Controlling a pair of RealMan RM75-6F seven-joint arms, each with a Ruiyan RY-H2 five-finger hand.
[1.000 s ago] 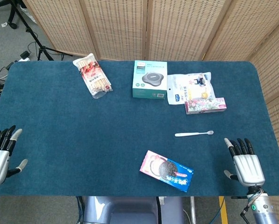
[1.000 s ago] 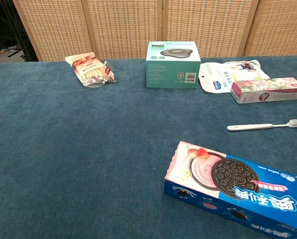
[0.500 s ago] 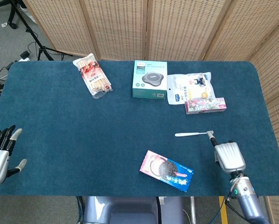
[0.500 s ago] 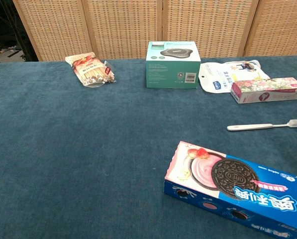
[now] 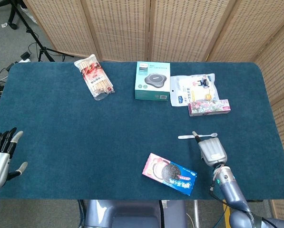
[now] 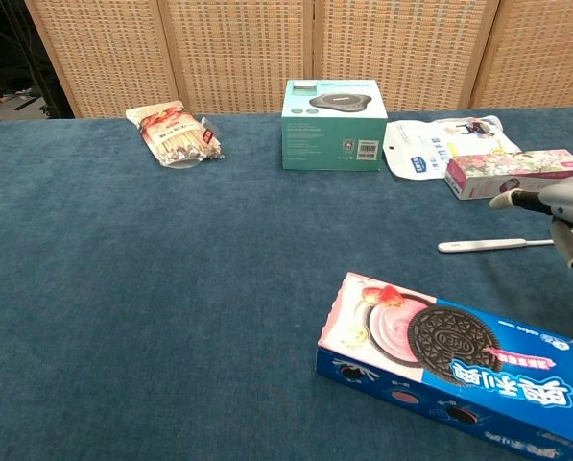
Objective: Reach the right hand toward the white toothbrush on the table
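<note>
Your right hand (image 5: 212,151) hovering over the head end of the white toothbrush (image 5: 188,137), one finger extended, grip state unclear, handle running leftward, your left hand (image 5: 0,159) open, well apart

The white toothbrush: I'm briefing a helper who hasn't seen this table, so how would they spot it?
On the blue table, look right, in front of the pink box. The white toothbrush lies flat by the right hand, the only thin white stick among boxes and packets.
</note>
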